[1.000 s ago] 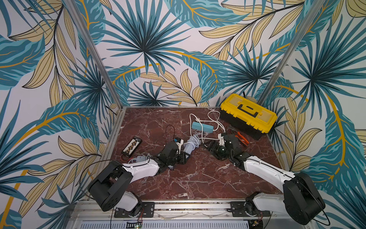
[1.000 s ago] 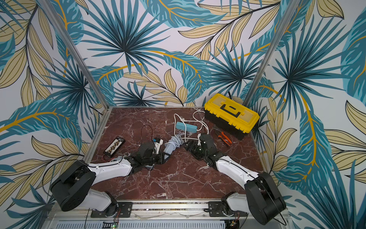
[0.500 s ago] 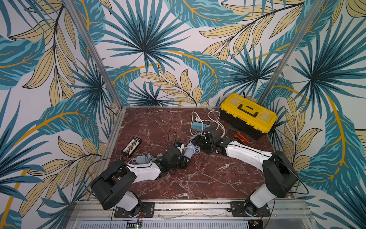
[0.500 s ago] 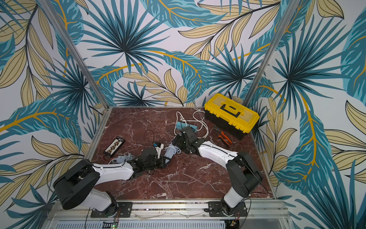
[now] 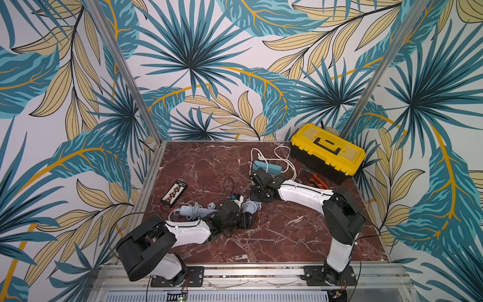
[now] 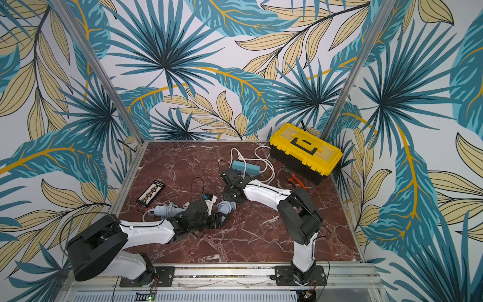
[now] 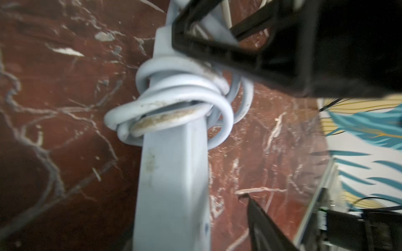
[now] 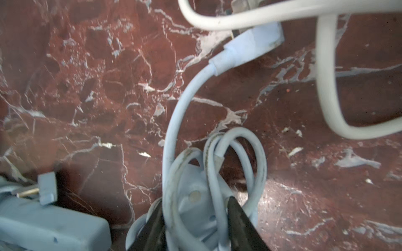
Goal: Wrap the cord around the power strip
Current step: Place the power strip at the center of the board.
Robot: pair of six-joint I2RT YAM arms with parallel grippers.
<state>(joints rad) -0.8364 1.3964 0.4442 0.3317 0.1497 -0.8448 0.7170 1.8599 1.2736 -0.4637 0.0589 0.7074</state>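
Power strip point(image 7: 171, 184) sliding nearer than before, pale plastic lying mid-table on veined marble point(image 5: 287, 230), left gripper point(image 7: 250, 139) gaping open, rubbery cord point(image 7: 180, 87) looping round it, right gripper point(image 8: 195, 208) pinching those coils, yellow toolbox point(image 5: 328, 149) sitting shut behind.

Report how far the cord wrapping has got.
Done: several cord turns sit around the power strip. In hand: the right gripper straddles the loops; the left gripper stands open. Left: the plug end lies loose on the table.

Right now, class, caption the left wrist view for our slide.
Grey cord coiled around the pale power strip, red marble table beneath.
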